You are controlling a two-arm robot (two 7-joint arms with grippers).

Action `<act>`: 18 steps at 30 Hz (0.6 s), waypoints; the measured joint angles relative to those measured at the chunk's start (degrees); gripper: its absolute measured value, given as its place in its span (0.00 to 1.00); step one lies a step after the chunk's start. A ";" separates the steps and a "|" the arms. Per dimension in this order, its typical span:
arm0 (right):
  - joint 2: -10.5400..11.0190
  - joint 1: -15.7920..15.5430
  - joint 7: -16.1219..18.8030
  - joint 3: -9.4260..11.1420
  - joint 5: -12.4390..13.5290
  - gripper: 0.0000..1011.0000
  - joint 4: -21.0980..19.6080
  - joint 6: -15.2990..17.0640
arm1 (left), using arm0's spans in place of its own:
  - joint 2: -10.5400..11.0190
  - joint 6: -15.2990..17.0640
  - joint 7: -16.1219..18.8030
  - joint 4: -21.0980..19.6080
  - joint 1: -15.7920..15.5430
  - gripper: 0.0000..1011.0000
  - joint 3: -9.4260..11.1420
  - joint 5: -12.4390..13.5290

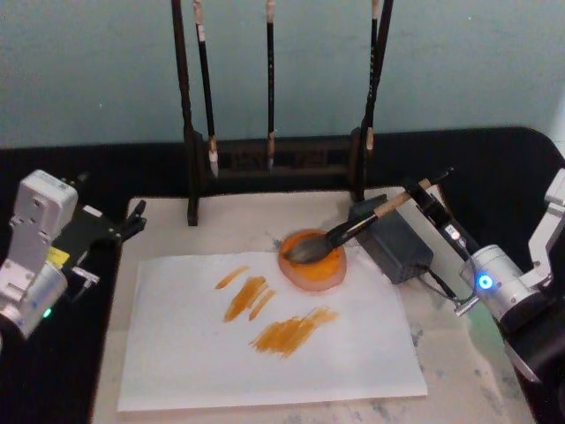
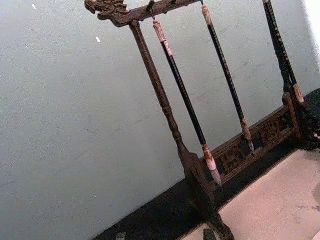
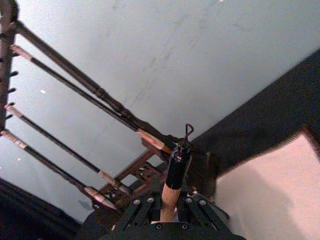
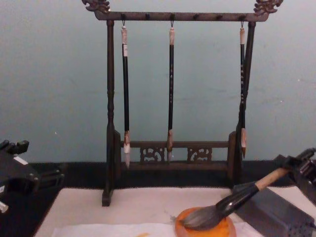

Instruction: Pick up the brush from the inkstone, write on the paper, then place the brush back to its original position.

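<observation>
By the paper's far right corner, bristles on the inkstone (image 1: 318, 270) and handle in the right pincer

The brush (image 1: 353, 230) lies slanted. Its dark bristles rest in the round orange dish, and the tan handle rises over the grey block (image 1: 393, 246) to the right pincer (image 1: 430, 196). That pincer looks clamped on the handle near its black end; the right wrist view has the shaft standing between the fingers, cord loop beyond. Gripping so far up keeps the arm clear of the wet dish and the paper (image 1: 194, 353). Orange strokes (image 1: 287, 331) already mark the sheet, but I judge this the pick-up, the grip only just closed. The left pincer (image 1: 134, 221) hangs at the mat's (image 1: 238, 225) left edge over the black table (image 1: 503, 168), fingers apart, clear of the work.
</observation>
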 joint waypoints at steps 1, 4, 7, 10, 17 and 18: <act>0.24 0.09 0.18 -0.24 -0.11 0.18 -0.36 0.25 | 0.00 0.00 0.00 0.00 0.00 0.99 0.00 0.00; 0.76 0.24 0.25 -0.81 -0.62 0.18 -1.17 0.58 | 0.00 0.00 0.00 0.00 0.00 0.99 0.00 0.00; 1.31 0.36 0.04 -1.39 -1.28 0.18 -2.12 0.73 | 0.00 0.00 0.00 0.00 0.00 0.99 0.00 0.00; 1.88 0.46 -0.30 -1.98 -1.98 0.18 -3.00 0.87 | 0.00 0.00 0.00 0.00 0.00 0.99 0.00 0.00; 3.71 0.34 -1.36 -3.30 -4.06 0.18 -6.20 1.27 | 0.00 0.00 0.00 0.00 0.00 0.99 0.00 0.00; 3.95 0.32 -1.45 -3.40 -4.25 0.18 -6.60 1.27 | 0.00 0.00 0.00 0.00 0.00 0.99 0.00 0.00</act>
